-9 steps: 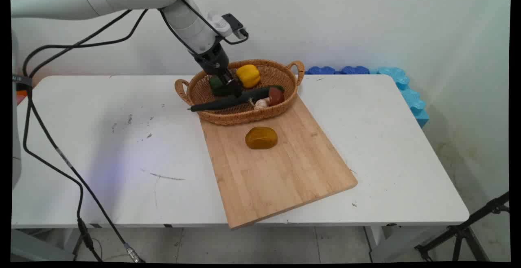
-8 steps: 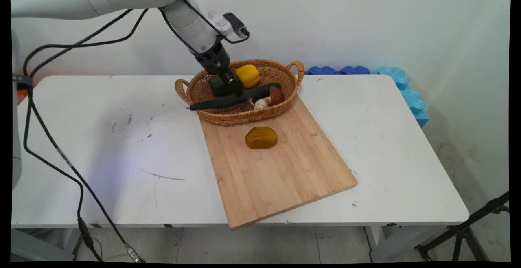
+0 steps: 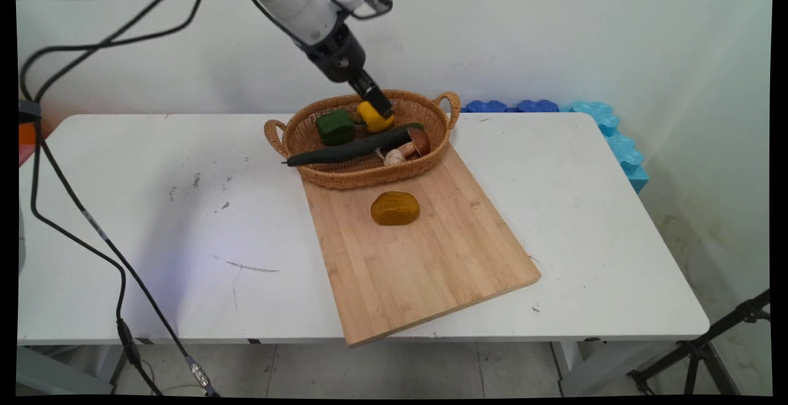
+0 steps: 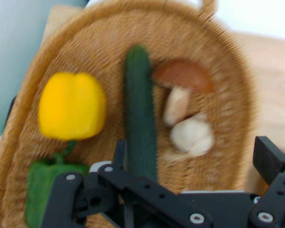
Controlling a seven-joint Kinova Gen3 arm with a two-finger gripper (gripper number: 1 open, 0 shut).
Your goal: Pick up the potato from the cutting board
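White surface [image 3: 154, 220] carries 1 bamboo cutting board [image 3: 425, 263] running from near centre up to the wicker basket [image 3: 295, 140], which sits at the far middle, partly on the board's far end. 1 brown-yellow lump [image 3: 395, 208] lies alone on the board. In the basket: cucumber [image 3: 351, 148] laid lengthwise, its left tip over the rim; green pepper [image 3: 335, 127]; yellow pepper [image 3: 373, 117]; mushroom [image 3: 418, 141]; garlic bulb [image 3: 394, 157]. Tool [image 3: 377, 98] hangs above the basket, nearest the yellow pepper, fingers spread, holding nothing. Judgement: cucumber looks stiff, smooth, possibly slippery; mid-length looks the best hold.
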